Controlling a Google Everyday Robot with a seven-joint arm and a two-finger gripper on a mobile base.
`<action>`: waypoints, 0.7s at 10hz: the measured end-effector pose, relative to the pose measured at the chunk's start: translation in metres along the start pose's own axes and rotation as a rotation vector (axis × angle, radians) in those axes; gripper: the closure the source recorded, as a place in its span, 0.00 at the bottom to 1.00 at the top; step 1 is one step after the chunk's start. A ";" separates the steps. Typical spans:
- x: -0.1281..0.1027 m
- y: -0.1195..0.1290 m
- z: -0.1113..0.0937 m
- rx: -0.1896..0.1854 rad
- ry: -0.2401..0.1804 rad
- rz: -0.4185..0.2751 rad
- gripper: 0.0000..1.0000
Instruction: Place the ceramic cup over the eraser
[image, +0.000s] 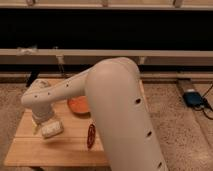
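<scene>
My arm (115, 100) reaches from the right foreground over the wooden table (30, 150) to its left side. The gripper (42, 120) points down at the table's left part, right beside a whitish rectangular block (51, 129). The arm's end covers what is under the gripper. The ceramic cup and the eraser do not show; they may be hidden behind the arm or the gripper.
An orange bowl (78, 105) sits mid-table, partly behind the arm. A dark red-brown oblong piece (91, 136) lies near the front edge. A dark object (32, 78) stands at the table's back left. A blue device (193, 98) lies on the floor at right.
</scene>
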 end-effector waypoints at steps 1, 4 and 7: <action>0.000 0.000 0.000 0.000 0.000 0.001 0.20; -0.006 -0.004 -0.009 0.024 -0.002 -0.003 0.20; -0.029 -0.016 -0.061 0.087 -0.019 -0.031 0.20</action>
